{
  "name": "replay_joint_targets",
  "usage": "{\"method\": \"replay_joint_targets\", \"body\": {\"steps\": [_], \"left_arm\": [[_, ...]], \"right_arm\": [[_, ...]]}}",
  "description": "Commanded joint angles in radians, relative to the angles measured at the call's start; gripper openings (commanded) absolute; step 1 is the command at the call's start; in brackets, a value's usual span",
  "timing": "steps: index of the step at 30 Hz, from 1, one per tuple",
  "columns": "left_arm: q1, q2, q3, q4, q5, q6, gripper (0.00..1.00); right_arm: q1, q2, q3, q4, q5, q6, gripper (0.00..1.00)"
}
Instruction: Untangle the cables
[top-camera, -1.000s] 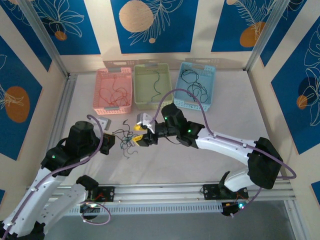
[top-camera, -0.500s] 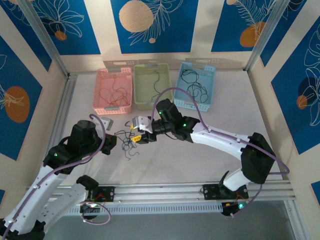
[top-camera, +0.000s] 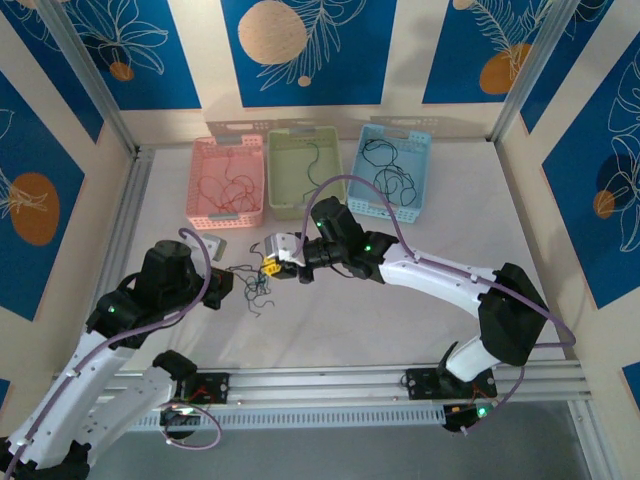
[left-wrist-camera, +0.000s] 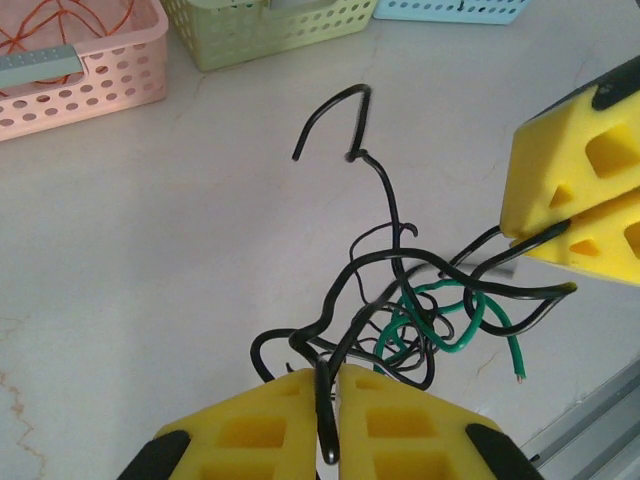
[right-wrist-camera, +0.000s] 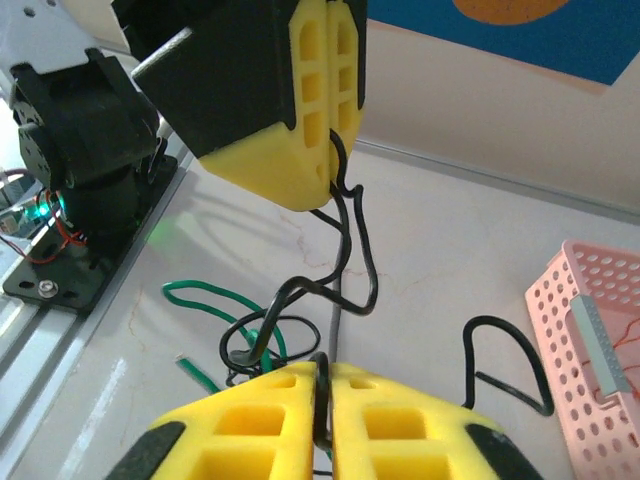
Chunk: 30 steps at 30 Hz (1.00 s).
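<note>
A pale marbled worktop is seen, with three perforated plastic baskets in pink, green and blue ranged along the upper middle of the top view. Since a second ago the right arm's yellow-padded claw has clenched on a black strand. The left arm's yellow claw was already clamped on black wire and is unchanged. The small knotted clump of thin black and green cables is thus gripped from both sides, just left of centre in the top view. A pull apart is judged to be possible now.

In the right wrist view the gripped black strand bends and loops from one claw to the other. In the left wrist view a free black end is hooked toward the upper centre. The curled green wire has its cut tip pointed to the lower right.
</note>
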Motion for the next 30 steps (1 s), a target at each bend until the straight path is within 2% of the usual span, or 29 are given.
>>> {"method": "replay_joint_targets", "body": {"steps": [1,4,9,12,17,20,22,30], "left_arm": [[0.01,-0.002,-0.007,0.03,0.018,0.015,0.0],[0.011,-0.004,-0.006,0.028,0.008,0.015,0.0],[0.01,-0.01,-0.004,0.025,-0.01,0.012,0.0],[0.01,-0.008,-0.004,0.022,-0.017,0.01,0.0],[0.01,-0.013,-0.002,0.018,-0.036,0.009,0.0],[0.01,-0.014,-0.001,0.018,-0.037,0.009,0.0],[0.01,-0.013,-0.001,0.018,-0.037,0.008,0.0],[0.012,-0.01,-0.002,0.019,-0.03,0.009,0.0]], "right_arm": [[0.0,-0.004,0.005,0.014,-0.01,0.0,0.02],[-0.011,-0.033,-0.032,0.067,0.003,0.025,0.0],[-0.089,-0.124,-0.148,0.236,0.041,0.203,0.0],[-0.187,-0.194,-0.248,0.364,0.101,0.393,0.0],[-0.426,-0.34,-0.448,0.54,0.205,0.758,0.0],[-0.555,-0.411,-0.529,0.543,0.236,0.896,0.0],[-0.609,-0.439,-0.563,0.55,0.2,0.929,0.0],[-0.609,-0.473,-0.544,0.44,0.148,0.967,0.0]]}}
